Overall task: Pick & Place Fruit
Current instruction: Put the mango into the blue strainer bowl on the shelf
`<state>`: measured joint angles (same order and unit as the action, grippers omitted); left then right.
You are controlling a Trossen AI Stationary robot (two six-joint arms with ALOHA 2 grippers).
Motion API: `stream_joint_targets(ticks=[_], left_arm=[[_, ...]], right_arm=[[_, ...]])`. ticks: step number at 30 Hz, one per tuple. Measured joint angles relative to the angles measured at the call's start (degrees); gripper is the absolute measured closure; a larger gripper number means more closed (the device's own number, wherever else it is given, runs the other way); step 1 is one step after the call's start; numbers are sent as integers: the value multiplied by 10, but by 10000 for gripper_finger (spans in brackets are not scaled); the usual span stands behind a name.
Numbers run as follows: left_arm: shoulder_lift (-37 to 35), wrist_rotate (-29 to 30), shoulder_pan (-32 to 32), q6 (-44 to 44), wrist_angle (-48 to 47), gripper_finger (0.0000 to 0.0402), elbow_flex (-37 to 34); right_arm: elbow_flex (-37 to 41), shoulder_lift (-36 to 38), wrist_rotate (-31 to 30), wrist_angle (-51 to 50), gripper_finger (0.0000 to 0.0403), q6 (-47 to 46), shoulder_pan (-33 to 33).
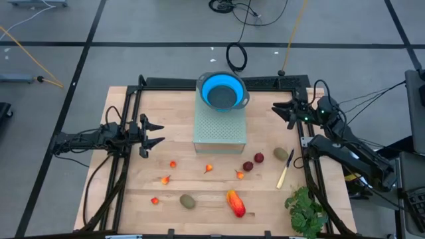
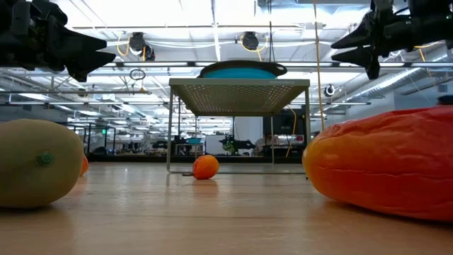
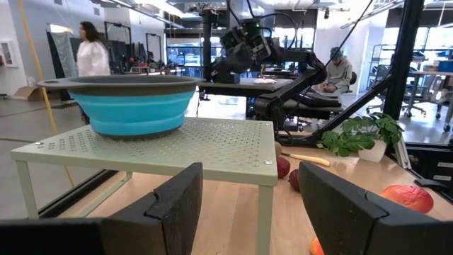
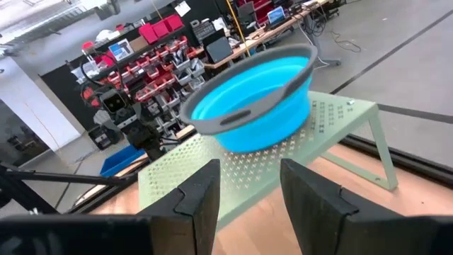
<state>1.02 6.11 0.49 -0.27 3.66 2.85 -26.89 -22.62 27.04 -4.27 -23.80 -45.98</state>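
Fruit [image 1: 235,203] lies scattered along the tabletop's [image 1: 133,192] near half, oblong piece angled. Left gripper [image 1: 154,134] hovers nearer the small orange bits, fingers apart, empty; right gripper [image 1: 284,111] far back, fingers apart.

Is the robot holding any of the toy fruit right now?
No. Both hands are open and empty: the left hand and right hand hover beside the rack, and the fruit lies on the table.

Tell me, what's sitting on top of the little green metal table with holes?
A blue collapsible bowl with a grey rim sits on the perforated green stand, looking empty. The floor under the stand is hidden from above.
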Motion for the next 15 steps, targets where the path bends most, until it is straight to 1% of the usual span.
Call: stream_joint_targets(ticks=[8, 15], left_arm=[[0, 0, 0, 0, 0, 167, 0], [0, 0, 0, 0, 0, 167, 0]], right_arm=[[31, 7, -3, -2, 261, 58, 0], [52, 7, -1, -2, 261, 153, 0]])
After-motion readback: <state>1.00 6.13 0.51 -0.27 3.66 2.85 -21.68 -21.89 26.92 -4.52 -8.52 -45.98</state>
